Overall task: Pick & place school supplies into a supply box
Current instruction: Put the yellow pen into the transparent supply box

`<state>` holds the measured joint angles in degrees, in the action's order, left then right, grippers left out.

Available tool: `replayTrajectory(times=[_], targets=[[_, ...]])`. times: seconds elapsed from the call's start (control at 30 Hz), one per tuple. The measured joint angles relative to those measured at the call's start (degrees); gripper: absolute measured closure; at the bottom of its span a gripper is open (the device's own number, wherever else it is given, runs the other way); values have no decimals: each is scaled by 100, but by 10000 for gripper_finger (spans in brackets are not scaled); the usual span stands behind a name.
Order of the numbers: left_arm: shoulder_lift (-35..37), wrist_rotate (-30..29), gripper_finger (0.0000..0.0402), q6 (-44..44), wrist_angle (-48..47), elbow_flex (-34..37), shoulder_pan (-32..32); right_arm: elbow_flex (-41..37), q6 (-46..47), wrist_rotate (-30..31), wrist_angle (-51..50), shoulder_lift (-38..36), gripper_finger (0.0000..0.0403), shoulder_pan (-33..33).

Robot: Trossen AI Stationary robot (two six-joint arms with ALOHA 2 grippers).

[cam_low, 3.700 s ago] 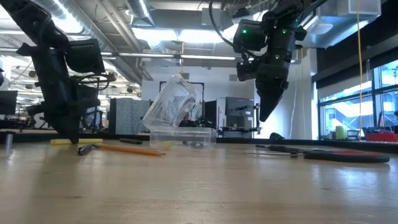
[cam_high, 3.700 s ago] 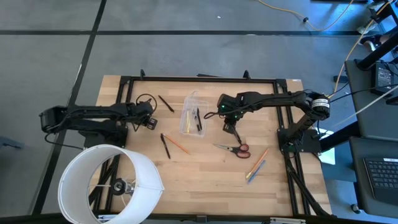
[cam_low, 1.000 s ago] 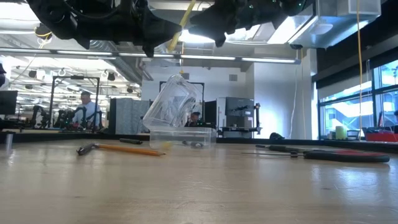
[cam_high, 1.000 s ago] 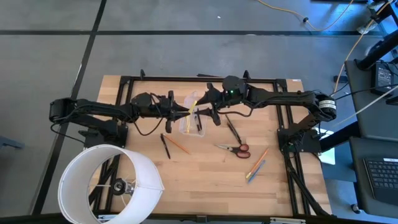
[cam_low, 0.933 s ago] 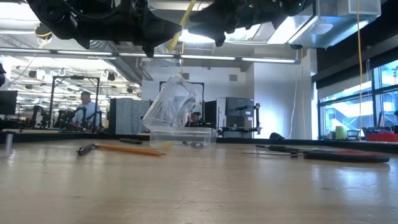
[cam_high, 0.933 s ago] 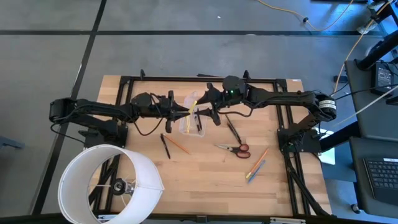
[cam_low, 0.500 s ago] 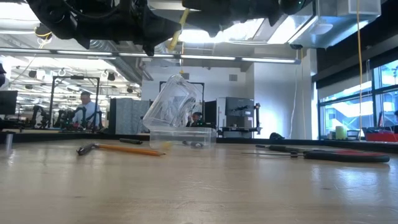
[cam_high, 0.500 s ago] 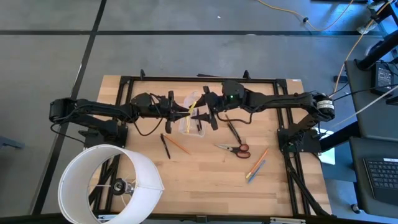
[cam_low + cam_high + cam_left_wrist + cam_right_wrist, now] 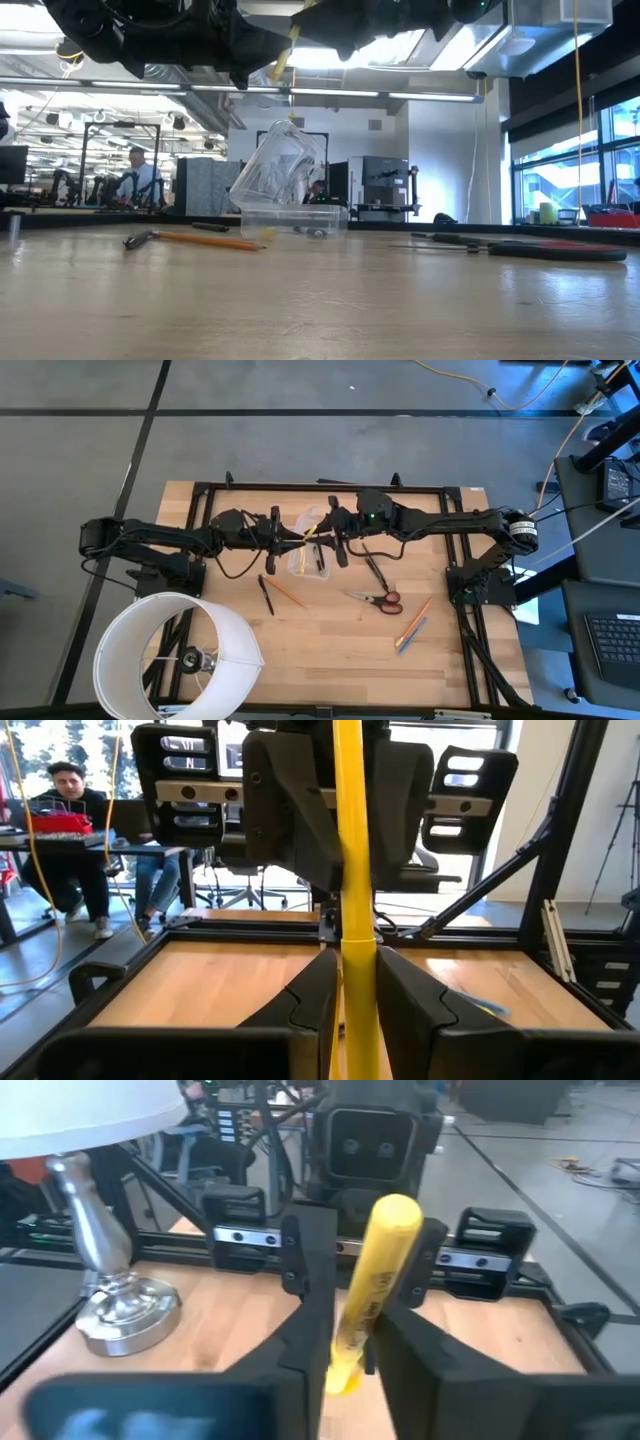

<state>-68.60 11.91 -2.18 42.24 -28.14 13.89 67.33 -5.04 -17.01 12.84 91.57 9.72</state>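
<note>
Grippers meet above the supply box (image 9: 307, 546): I see my left gripper (image 9: 350, 995) clamped on the yellow pen (image 9: 354, 900), and my right gripper (image 9: 350, 1342) closed round the same pen's other end. The pen hangs in the air over the box, between both arms. Right of the box on the surface (image 9: 330, 640) lie a black pen (image 9: 374, 569), red-handled scissors (image 9: 376, 598) and orange and blue pencils (image 9: 412, 625); left of it, a black pen (image 9: 266, 596) and an orange pencil (image 9: 288, 593)
</note>
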Motion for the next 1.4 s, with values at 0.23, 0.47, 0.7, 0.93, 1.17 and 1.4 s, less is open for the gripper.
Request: replayTrajectory(times=[0.23, 0.47, 0.7, 0.93, 1.17, 1.4], targets=[[0, -35, 338, 204, -92, 0, 2, 0, -69, 82, -85, -2, 362, -2], [244, -64, 303, 189, -760, 0, 24, -9, -81, 85, -455, -341, 362, 59], [584, -51, 290, 173, -1766, 0, 24, -5, 473, 1023, -2061, -1113, 362, 141], [588, -36, 295, -160, -2496, 0, 22, -413, 1502, 1350, -2898, -1358, 361, 317], [588, -34, 291, -172, -2754, 0, 22, -1347, 2150, 963, -1483, -1089, 358, 644], [588, -29, 295, -314, -3098, 0, 20, -2284, 3005, 531, 318, -701, 357, 804]])
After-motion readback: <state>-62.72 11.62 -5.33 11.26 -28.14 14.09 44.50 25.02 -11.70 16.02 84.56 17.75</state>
